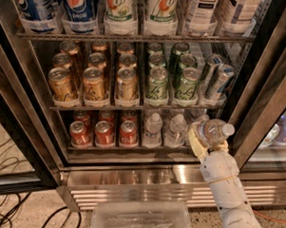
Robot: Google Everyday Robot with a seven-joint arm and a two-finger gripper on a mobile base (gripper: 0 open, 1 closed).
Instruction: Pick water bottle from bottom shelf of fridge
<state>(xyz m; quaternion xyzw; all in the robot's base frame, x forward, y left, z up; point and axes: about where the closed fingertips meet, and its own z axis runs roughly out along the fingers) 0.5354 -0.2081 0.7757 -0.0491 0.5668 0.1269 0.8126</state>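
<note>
The fridge (33, 130) stands open, black-framed with wire racks. My gripper (207, 137) is at the right end of the bottom shelf (132, 148), shut on a clear ribbed water bottle (214, 130) with a white cap, tilted so the cap points right. The bottle is held in front of the shelf's right edge, near the door frame. Two more water bottles (153, 128) stand upright on the bottom shelf, right of three red soda cans (104, 132).
Gold cans (94, 83) and green cans (158, 82) fill the rack above; soda cans (76, 8) stand on top. A stainless slatted base (130, 186) runs below. A clear plastic bin (140, 219) sits at the bottom centre. Cables (15, 210) lie on the floor at left.
</note>
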